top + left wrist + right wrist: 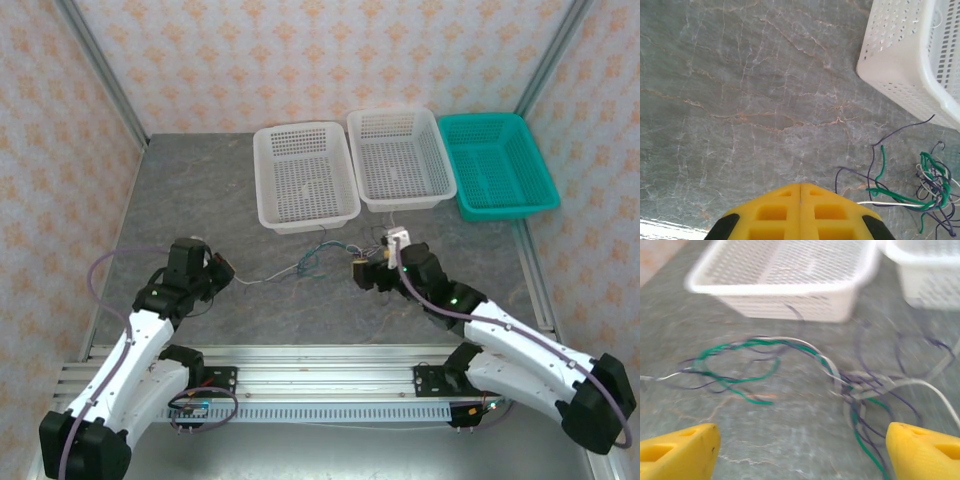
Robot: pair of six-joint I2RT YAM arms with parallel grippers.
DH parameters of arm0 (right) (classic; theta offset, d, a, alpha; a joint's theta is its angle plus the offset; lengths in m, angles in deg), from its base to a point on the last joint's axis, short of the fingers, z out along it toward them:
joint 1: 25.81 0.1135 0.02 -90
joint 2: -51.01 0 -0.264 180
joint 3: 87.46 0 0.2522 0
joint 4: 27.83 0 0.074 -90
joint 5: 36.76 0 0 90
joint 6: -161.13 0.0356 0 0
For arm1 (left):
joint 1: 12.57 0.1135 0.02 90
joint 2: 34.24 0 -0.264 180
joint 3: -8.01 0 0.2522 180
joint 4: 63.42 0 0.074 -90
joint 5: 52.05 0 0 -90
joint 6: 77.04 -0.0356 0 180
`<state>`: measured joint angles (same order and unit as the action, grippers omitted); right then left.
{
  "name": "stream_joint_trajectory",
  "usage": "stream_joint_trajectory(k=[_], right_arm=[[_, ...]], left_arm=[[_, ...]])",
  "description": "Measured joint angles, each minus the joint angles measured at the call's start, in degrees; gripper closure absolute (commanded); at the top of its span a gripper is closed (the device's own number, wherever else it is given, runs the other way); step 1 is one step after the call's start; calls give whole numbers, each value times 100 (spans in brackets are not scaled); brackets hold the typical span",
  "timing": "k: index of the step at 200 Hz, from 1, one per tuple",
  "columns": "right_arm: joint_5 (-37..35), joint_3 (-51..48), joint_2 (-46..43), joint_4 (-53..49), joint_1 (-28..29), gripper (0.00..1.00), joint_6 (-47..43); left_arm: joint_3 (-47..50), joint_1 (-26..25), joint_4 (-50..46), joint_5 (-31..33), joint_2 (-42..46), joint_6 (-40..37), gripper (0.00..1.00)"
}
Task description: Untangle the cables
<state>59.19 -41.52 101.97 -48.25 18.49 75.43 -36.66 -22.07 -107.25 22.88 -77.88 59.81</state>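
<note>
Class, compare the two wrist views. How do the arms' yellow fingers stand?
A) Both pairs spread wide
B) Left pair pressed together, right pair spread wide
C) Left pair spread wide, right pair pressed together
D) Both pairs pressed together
B: the left fingers meet along a closed seam, while the right fingers stand far apart at the picture's two lower corners, with the cables lying beyond them.
</note>
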Motion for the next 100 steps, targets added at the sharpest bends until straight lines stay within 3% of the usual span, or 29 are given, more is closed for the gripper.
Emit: stream_joint_trajectory(k=[19, 36, 63, 100], right_arm=[[-20, 343, 533, 348, 490, 18, -883], [-11, 507, 1137, 769, 697, 24, -1001], [42, 498, 2173, 1888, 859, 33, -52], [-212, 337, 3672, 3311, 1598, 30, 1040]], left_arm=[[0, 0, 4, 39, -9, -2, 100], [0, -7, 35, 37, -11, 4, 100], [0, -28, 90, 35, 9, 7, 100], [0, -59, 105, 35, 15, 11, 100]])
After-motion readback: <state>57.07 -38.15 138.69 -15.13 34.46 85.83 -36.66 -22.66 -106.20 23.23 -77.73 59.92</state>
